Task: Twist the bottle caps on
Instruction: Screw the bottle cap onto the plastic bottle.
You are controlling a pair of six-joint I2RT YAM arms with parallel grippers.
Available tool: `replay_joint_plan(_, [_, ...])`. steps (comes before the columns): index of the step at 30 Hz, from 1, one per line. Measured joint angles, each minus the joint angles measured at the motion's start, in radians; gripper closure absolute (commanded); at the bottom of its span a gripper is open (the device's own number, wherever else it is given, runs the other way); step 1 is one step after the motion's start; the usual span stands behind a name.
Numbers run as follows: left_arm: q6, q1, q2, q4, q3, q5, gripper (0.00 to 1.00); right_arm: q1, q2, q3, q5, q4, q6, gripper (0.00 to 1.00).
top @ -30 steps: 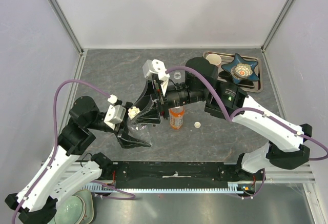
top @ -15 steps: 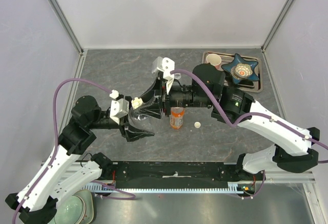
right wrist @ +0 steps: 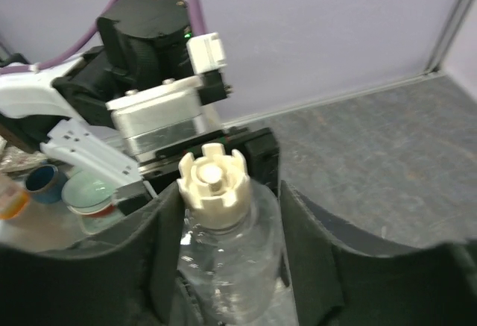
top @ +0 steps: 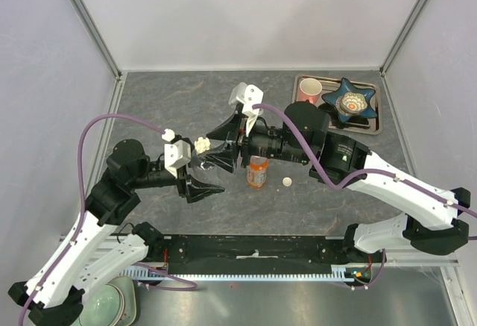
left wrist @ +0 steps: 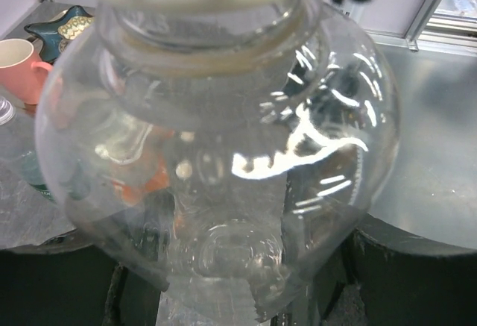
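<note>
Around the grey stone-patterned tabletop point(top: 164, 102) stand pale lilac walls point(top: 246, 13). My left pincer point(top: 211, 175) grips the clear round plastic bottle point(left wrist: 223, 177). My right pincer point(right wrist: 223, 203) straddles it, a finger each side, and I cannot tell whether it presses. A small white round cap point(top: 287, 182) lies loose beside the orange-filled bottle point(top: 257, 171).

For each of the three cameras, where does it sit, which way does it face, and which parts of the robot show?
Top external: above and behind the robot, looking down on the table; both arms show, left pincer and right pincer close together.
Left wrist: on the left arm, looking through the clear bottle toward the pink mug; its two black fingers show along the bottom, left and right.
Right wrist: on the right arm, looking along its fingers, which flank the bottle, toward the left arm.
Shared: both wrist views show that bottle.
</note>
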Motion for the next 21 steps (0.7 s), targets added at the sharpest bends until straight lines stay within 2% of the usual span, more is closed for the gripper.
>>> replay_joint_plan(1, [0.006,0.0,-0.002,0.001,0.0,0.002,0.77,-0.002,-0.002,0.0,0.005,-0.002,-0.003,0.31])
replay_joint_plan(4, [0.015,0.0,-0.006,0.006,0.0,0.008,0.77,-0.006,-0.005,0.0,0.009,-0.001,-0.014,0.27])
replay_joint_plan(11, [0.023,-0.001,-0.013,0.029,0.0,0.019,0.77,-0.012,0.016,0.064,-0.039,-0.013,-0.019,0.25])
replay_joint_plan(16, [0.035,-0.002,-0.019,0.029,0.0,0.041,0.77,-0.019,0.055,0.116,-0.127,-0.01,-0.02,0.35])
replay_joint_plan(18, [0.037,-0.002,-0.021,0.029,0.0,0.043,0.77,-0.019,0.072,0.137,-0.153,-0.018,-0.021,0.36])
replay_joint_plan(21, [0.039,-0.002,-0.021,0.028,0.0,0.043,0.76,-0.019,0.086,0.148,-0.177,-0.024,-0.023,0.48])
